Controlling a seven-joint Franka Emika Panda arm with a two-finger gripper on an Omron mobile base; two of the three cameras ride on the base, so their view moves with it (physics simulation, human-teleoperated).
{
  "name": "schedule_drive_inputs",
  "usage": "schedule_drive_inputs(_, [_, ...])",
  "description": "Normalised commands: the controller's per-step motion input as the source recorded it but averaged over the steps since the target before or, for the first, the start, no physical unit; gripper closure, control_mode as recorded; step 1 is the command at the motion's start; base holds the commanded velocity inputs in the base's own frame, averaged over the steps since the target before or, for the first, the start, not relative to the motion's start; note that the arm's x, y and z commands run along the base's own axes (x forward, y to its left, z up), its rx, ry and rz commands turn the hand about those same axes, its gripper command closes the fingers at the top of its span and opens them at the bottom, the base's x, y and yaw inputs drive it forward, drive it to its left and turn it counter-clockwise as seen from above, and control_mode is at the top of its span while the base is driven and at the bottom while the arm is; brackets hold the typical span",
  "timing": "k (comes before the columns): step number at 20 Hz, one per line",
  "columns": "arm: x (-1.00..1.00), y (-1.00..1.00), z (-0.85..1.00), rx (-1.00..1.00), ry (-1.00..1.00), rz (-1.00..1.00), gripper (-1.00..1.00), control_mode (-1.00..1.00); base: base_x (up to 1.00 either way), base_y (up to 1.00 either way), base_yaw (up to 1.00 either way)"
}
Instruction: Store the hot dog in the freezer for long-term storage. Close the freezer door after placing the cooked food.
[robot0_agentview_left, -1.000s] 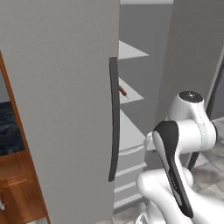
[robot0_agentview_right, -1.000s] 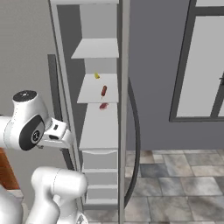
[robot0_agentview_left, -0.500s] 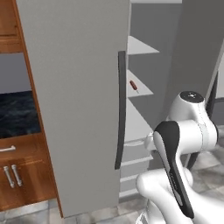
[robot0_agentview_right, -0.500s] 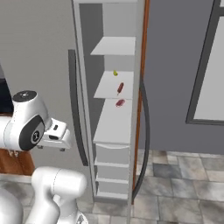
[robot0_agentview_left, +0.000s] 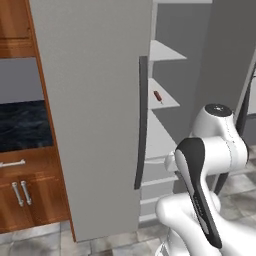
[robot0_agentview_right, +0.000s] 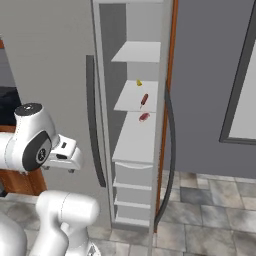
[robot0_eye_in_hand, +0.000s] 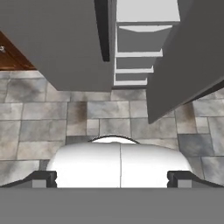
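The freezer (robot0_agentview_right: 135, 150) stands with its freezer door (robot0_agentview_right: 210, 85) swung open at the right. The hot dog (robot0_agentview_right: 144, 99) lies on a white shelf (robot0_agentview_right: 131, 102) inside. The hand (robot0_eye_in_hand: 112, 177) has its fingers wide apart, holding nothing, above the tiled floor (robot0_eye_in_hand: 43, 118).

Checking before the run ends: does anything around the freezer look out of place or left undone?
Yes: the freezer door stands open, leaving the white shelves and drawers exposed. The hot dog lies on a shelf inside, near a second reddish piece and a small yellow item. Nothing looks spilled or damaged.
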Motion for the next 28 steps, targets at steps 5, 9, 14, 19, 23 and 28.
schedule_drive_inputs(5, [0.00,0.00,0.00,0.00,0.00,0.00,-1.00,1.00,-0.53,0.00,0.00])
schedule_drive_inputs(9, [0.00,0.00,0.00,0.00,0.00,0.00,-1.00,1.00,-0.34,0.00,0.00])
schedule_drive_inputs(14, [0.00,0.00,0.00,0.00,0.00,0.00,-1.00,1.00,-0.01,-0.12,0.00])
schedule_drive_inputs(19, [0.00,0.00,0.00,0.00,0.00,0.00,-1.00,1.00,0.00,-0.21,0.00])
schedule_drive_inputs(23, [0.00,0.00,0.00,0.00,0.00,0.00,-1.00,1.00,0.00,-0.11,0.00])
schedule_drive_inputs(28, [0.00,0.00,0.00,0.00,0.00,0.00,-1.00,1.00,0.00,-0.11,0.00])
